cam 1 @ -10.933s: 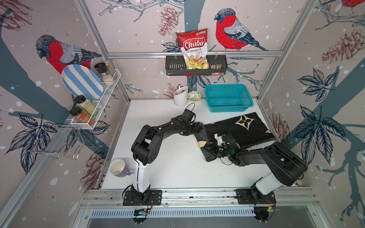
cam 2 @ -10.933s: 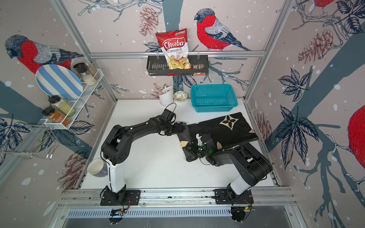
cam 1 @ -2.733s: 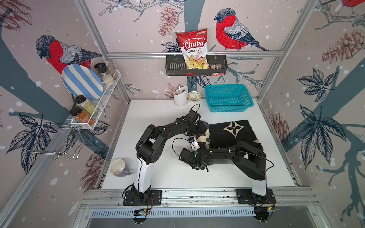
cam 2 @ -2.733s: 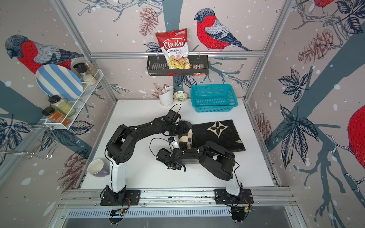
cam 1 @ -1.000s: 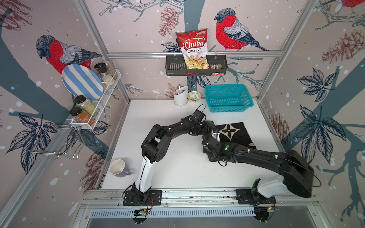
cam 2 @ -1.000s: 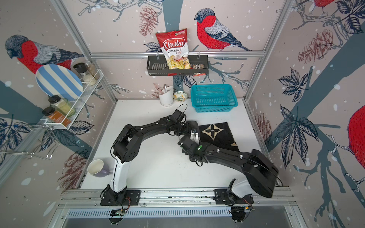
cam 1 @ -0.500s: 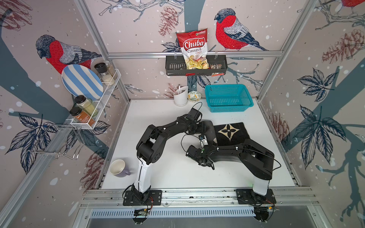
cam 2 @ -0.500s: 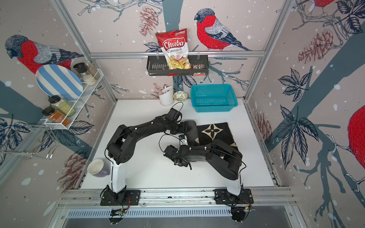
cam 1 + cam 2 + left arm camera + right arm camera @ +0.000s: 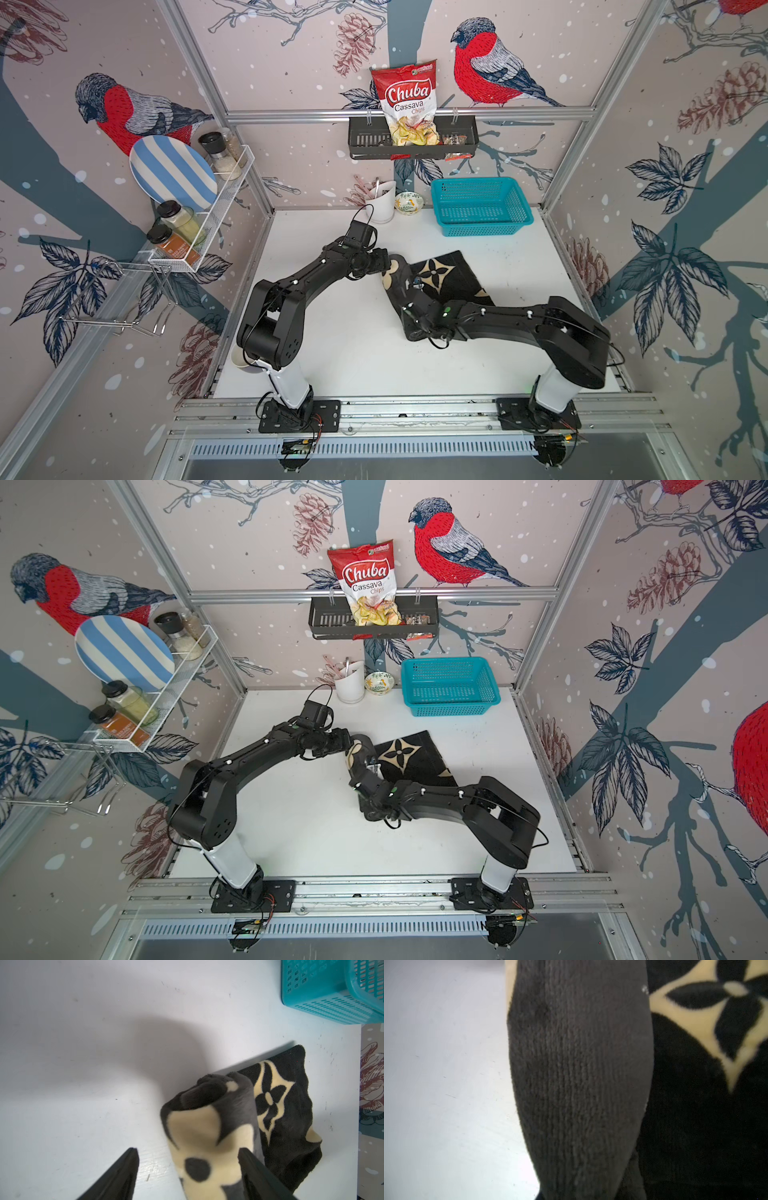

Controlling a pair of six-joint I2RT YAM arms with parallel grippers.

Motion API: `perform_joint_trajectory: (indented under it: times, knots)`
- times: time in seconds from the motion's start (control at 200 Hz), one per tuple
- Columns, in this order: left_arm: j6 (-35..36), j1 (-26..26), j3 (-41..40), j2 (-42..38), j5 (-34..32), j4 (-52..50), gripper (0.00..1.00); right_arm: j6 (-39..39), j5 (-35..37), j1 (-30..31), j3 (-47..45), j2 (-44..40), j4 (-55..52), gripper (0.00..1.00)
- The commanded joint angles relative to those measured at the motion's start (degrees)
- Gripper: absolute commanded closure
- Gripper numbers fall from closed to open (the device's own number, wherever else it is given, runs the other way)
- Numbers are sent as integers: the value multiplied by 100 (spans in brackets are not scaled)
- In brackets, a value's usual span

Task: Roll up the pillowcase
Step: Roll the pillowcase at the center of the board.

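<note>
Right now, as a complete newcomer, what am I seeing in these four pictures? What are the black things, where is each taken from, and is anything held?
The black things are two robot arms bolted to a rail in front. Two pictures look down from overhead, side by side; the others come from a camera on each wrist. On the white table lie a black pillowcase, partly rolled, and a teal basket farther back. The left gripper stands open astride the roll near its far end. The right gripper is at the near end; whether it grips is hidden.
</note>
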Motion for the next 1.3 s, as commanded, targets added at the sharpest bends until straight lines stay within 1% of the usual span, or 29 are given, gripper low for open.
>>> perform_joint_trajectory:
  times: [0.0, 0.075, 0.165, 0.28, 0.36, 0.415, 0.48, 0.525, 0.545, 0.55, 0.555, 0.565, 0.615, 0.735, 0.745, 0.75, 0.755, 0.76, 0.77, 0.84, 0.845, 0.88, 0.91, 0.915, 0.94, 0.991, 1.086, 1.151, 1.296]
  knots:
    - [53, 20, -72, -72, 49, 136, 22, 484, -1945, -668, -789, -449, 1371, 100]
    - [-45, -2, -140, -85, 244, 322, 22, 602, -2802, -1227, -1191, -588, 1803, 100]
    - [-160, -142, -153, -8, 378, 524, 22, 700, -3470, -1790, -1466, -574, 1996, 100]
    - [-269, -472, 89, 350, 404, 576, 22, 980, -4229, -2442, -1873, -464, 2550, 98]
    - [-358, -719, 281, 696, 427, 648, 23, 1065, -4445, -2739, -2037, -429, 2757, 93]
    - [-439, -864, 426, 966, 372, 656, 24, 933, -4422, -2862, -2017, -438, 2592, 83]
    - [-505, -959, 635, 1309, 399, 538, 25, 672, -4301, -2941, -1899, -487, 2235, 61]
    - [-514, -1027, 746, 1488, 378, 467, 25, 546, -4185, -2957, -1840, -555, 2023, 51]
    - [-513, -1054, 789, 1543, 354, 452, 25, 461, -4057, -2964, -1789, -606, 1847, 44]
    - [-514, -1057, 799, 1557, 351, 450, 25, 461, -4057, -2964, -1789, -606, 1847, 44]
    - [-510, -1064, 803, 1569, 349, 445, 26, 426, -3998, -2958, -1769, -627, 1769, 40]
    - [-513, -1075, 820, 1593, 337, 424, 26, 409, -3969, -2957, -1755, -644, 1723, 39]
    - [-509, -1116, 883, 1678, 321, 405, 26, 224, -3626, -2964, -1645, -810, 1338, 26]
    - [-523, -1137, 944, 1773, 363, 392, 26, -20, -2633, -2934, -1469, -1284, 431, 24]
    - [-523, -1140, 943, 1774, 365, 388, 26, -46, -2480, -2907, -1438, -1357, 309, 18]
    - [-523, -1140, 945, 1778, 365, 392, 25, -46, -2480, -2907, -1438, -1357, 309, 18]
    - [-523, -1140, 947, 1781, 361, 390, 25, -74, -2296, -2885, -1413, -1408, 207, 7]
    - [-519, -1140, 952, 1782, 359, 384, 25, -74, -2296, -2885, -1413, -1408, 207, 7]
    - [-515, -1140, 956, 1787, 355, 387, 26, -123, -2037, -2830, -1363, -1480, 65, 1]
    - [-486, -1146, 1000, 1809, 330, 319, 25, -347, -873, -2405, -1053, -1722, -642, 0]
    - [-487, -1143, 1001, 1809, 330, 313, 26, -378, -677, -2317, -991, -1750, -748, 0]
    - [-473, -1140, 1031, 1818, 325, 295, 26, -469, -89, -2011, -795, -1785, -1036, 0]
    - [-469, -1140, 1037, 1827, 321, 283, 25, -515, 243, -1800, -655, -1777, -1251, 0]
    - [-470, -1140, 1045, 1827, 321, 282, 25, -527, 424, -1709, -613, -1770, -1309, 0]
    - [-470, -1141, 1052, 1827, 314, 284, 25, -552, 782, -1502, -461, -1711, -1515, 0]
    - [-483, -1140, 1072, 1836, 330, 278, 26, -591, 1341, -1079, -172, -1524, -1810, 0]
    - [-496, -1134, 1106, 1870, 356, 273, 26, -634, 2101, -423, 287, -971, -2244, 0]
    - [-498, -1140, 1115, 1880, 359, 273, 26, -626, 2658, 11, 698, -364, -2590, 0]
    - [-489, -1140, 1116, 1864, 357, 264, 26, -593, 3571, 659, 1403, 951, -3231, 0]
